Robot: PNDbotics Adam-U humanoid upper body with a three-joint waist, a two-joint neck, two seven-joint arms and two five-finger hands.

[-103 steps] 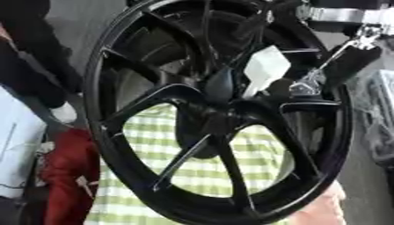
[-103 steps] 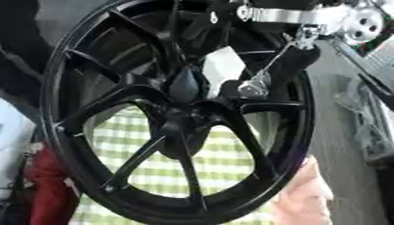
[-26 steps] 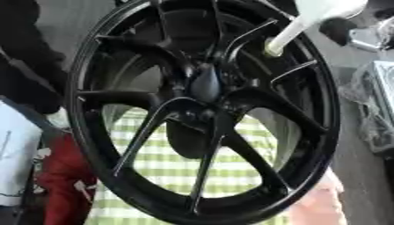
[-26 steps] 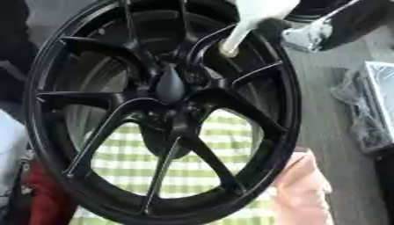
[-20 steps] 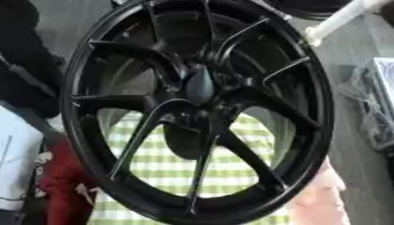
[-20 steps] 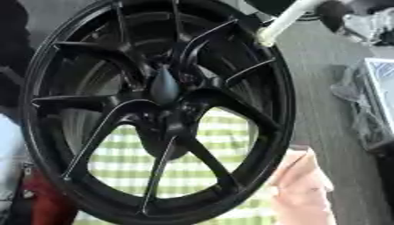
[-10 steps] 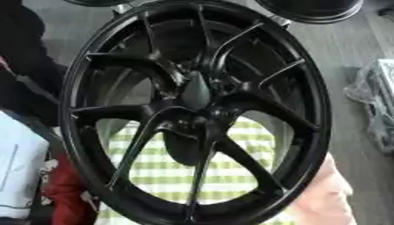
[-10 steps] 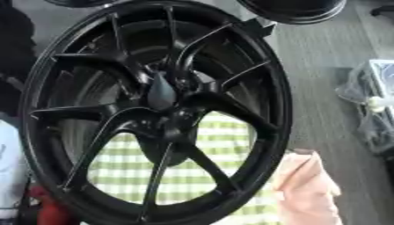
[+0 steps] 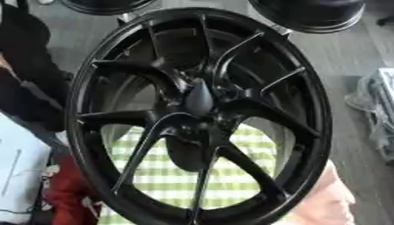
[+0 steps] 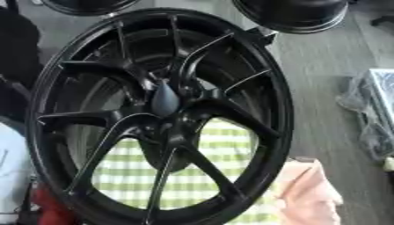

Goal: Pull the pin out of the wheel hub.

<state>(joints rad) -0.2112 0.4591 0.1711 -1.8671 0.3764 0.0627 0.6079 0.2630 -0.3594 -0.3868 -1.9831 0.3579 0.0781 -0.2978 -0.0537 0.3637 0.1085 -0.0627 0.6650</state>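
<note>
Your black wheel [image 9: 198, 115] flat over green-checked cloth [image 9: 181, 176], hub [image 9: 198, 97] centred. Neither hand in frame; hand state untellable.

green-white checked cloth [image 9: 231, 176] | pink cloth [image 10: 311, 193] | red fabric [image 9: 65, 193] | grey floor [image 10: 323, 66]

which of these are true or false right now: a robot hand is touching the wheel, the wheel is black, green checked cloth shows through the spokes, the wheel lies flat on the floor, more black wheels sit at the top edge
A robot hand is touching the wheel: false, no robot hand shows in either view.
The wheel is black: true.
Green checked cloth shows through the spokes: true.
The wheel lies flat on the floor: false, it lies level, raised above the floor.
More black wheels sit at the top edge: true, one at upper right, another at upper left.
</note>
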